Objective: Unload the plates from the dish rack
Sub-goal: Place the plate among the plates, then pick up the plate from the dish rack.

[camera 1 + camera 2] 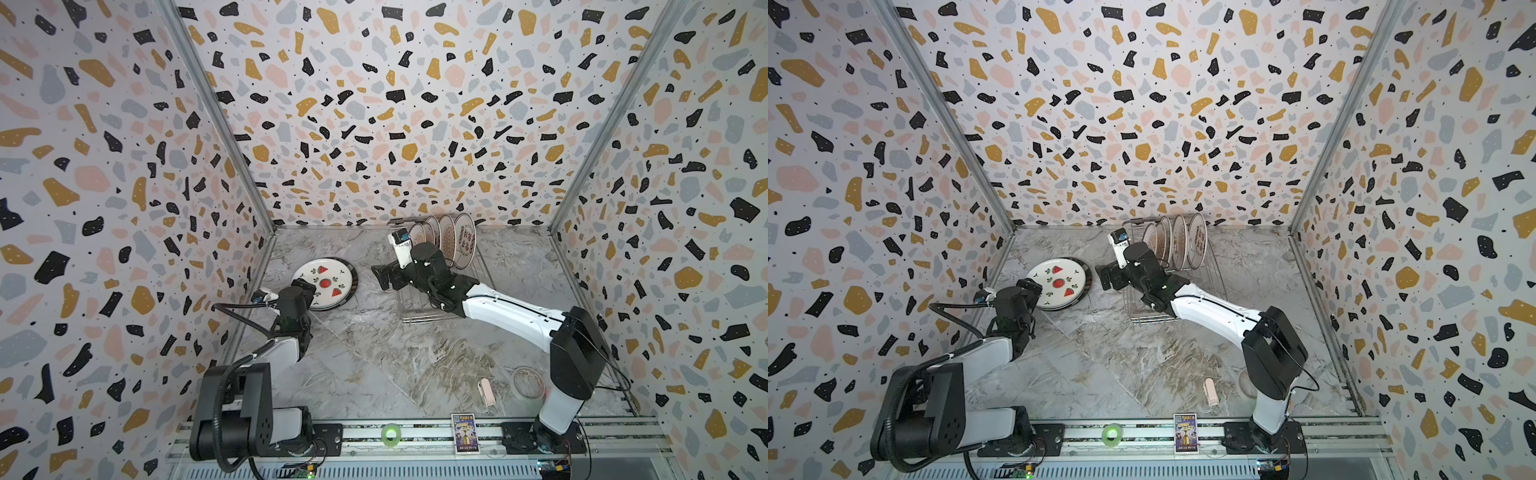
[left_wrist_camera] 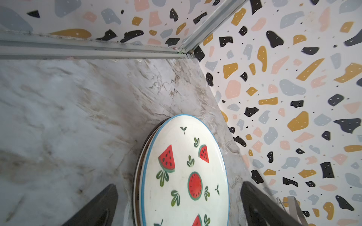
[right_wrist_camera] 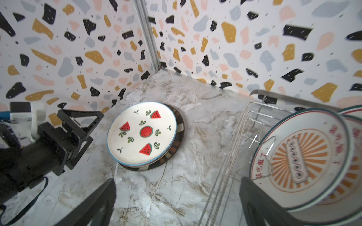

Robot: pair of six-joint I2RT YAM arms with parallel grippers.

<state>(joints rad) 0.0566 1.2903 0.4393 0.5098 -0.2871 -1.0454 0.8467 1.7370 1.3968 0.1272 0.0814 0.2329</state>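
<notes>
Wide bare table (image 1: pixel 374 353) lies open in front of the stacked plates (image 1: pixel 324 282) and dish rack (image 1: pixel 422 319).

A robot test booth, not a real kitchen: terrazzo-print wall panels (image 1: pixel 374 104) in aluminium framing (image 1: pixel 218 116) box in a marble-look table (image 1: pixel 374 353), with left arm (image 1: pixel 282 349) and right arm (image 1: pixel 507 311) bolted to a near rail (image 1: pixel 424 432).

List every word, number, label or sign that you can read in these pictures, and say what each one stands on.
Nothing here reads clearly enough to quote.
Red Chinese characters round the white orange-sunburst ceramic plate: too blurred to read.
Characters on the rightmost white round plate in the silver wire rack: too small.
Print on the small blue-and-yellow card on the front rail: too small.
</notes>
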